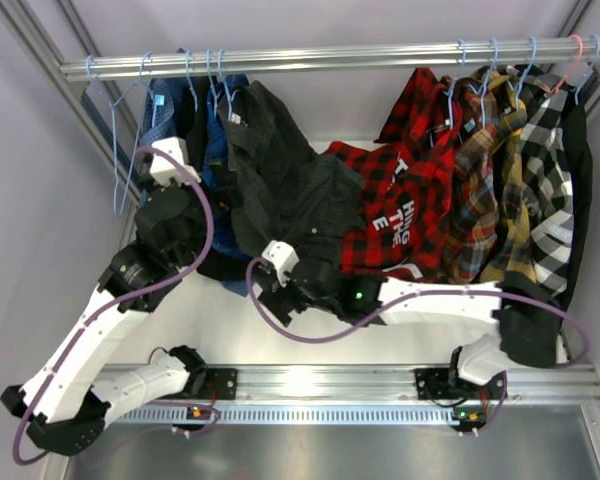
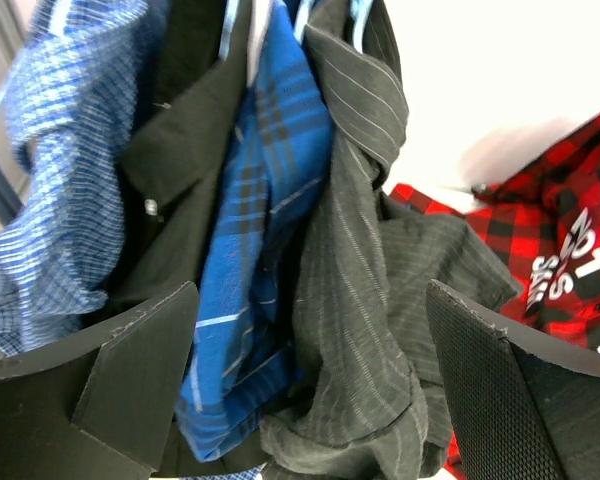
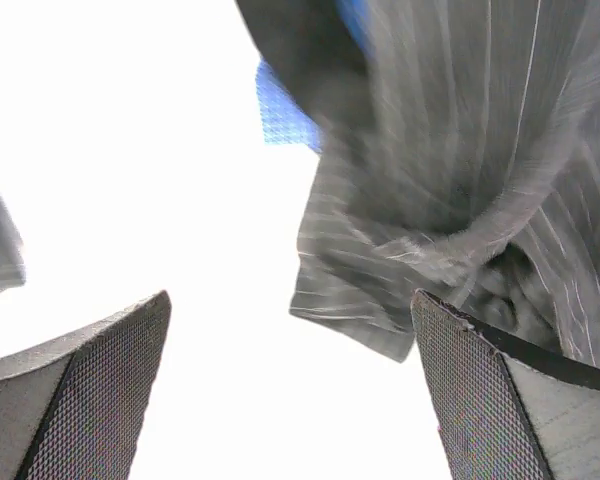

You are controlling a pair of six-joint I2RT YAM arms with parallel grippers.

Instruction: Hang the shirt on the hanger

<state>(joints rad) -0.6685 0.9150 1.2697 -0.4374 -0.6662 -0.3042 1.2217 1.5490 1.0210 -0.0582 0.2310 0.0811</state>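
Note:
The dark pinstriped shirt (image 1: 280, 170) hangs by its top from the rail, and its lower part lies crumpled on the white table. It also shows in the left wrist view (image 2: 360, 280) and the right wrist view (image 3: 460, 150). A light-blue hanger hook (image 1: 223, 80) sits on the rail above it; the rest of the wire is hidden by cloth. My left gripper (image 1: 195, 185) is open beside the shirt's left edge (image 2: 312, 290), holding nothing. My right gripper (image 1: 272, 290) is open and empty just below the shirt's hem (image 3: 290, 295).
A blue checked shirt (image 1: 205, 120) and a blue plaid one (image 2: 270, 200) hang left of the dark shirt. A red-and-black plaid shirt (image 1: 400, 200) and several more plaid shirts (image 1: 510, 170) hang to the right. Empty light-blue hangers (image 1: 120, 160) hang at the far left of the rail (image 1: 380, 55).

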